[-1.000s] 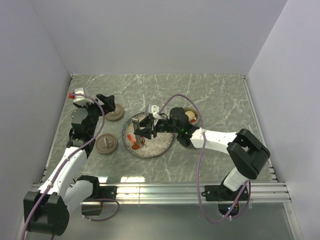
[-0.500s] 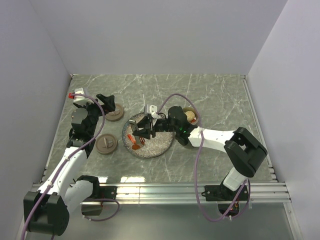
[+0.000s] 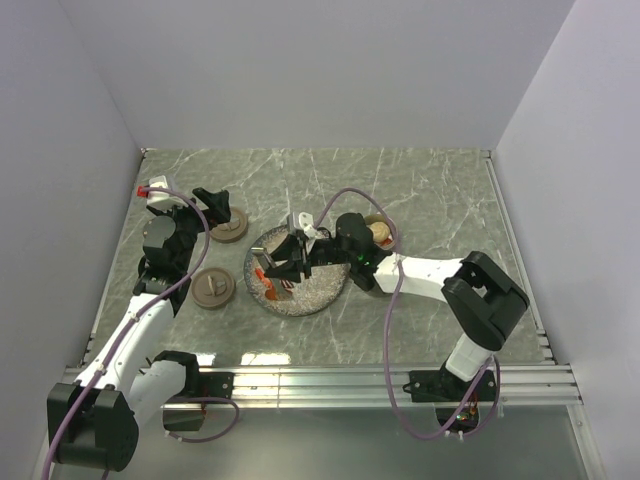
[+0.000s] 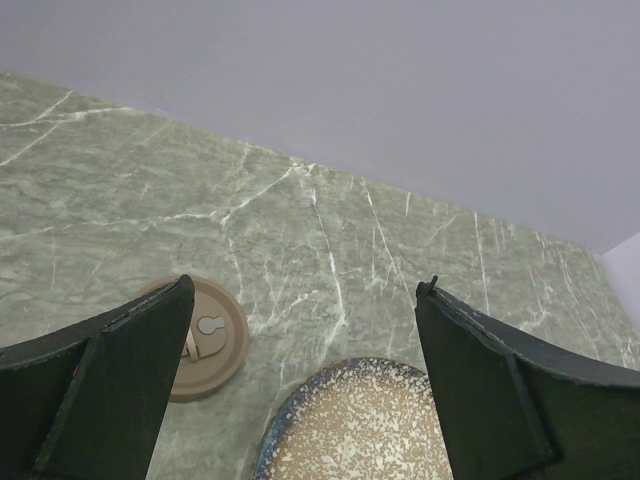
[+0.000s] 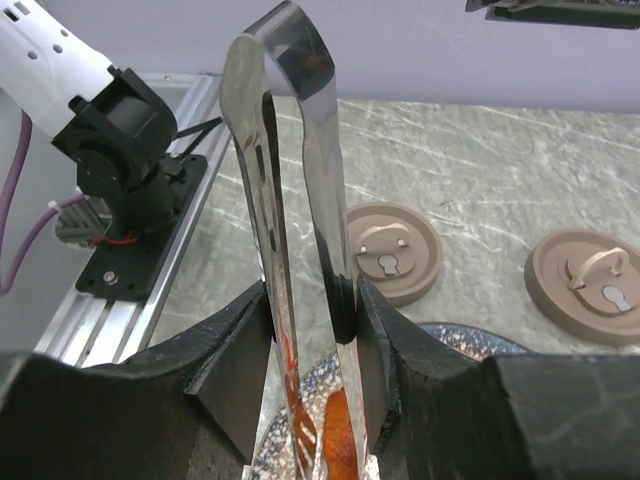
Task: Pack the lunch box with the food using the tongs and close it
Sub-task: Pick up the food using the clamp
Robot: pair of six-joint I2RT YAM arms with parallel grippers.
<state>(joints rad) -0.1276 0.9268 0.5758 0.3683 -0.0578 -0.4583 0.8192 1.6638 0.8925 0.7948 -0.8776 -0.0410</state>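
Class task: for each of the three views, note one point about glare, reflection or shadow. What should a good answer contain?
Top external: even, soft light; the metal rail catches glare. Right wrist: the polished tongs mirror the pale wall, with an orange reflection low down; the right fingers gripping them are dark. Left wrist: the left fingers are near-black silhouettes against the lit table.

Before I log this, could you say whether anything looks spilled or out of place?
Nothing stands out: the food is on the plate and in the lunch box, both lids lie flat, and the right gripper holds the tongs.
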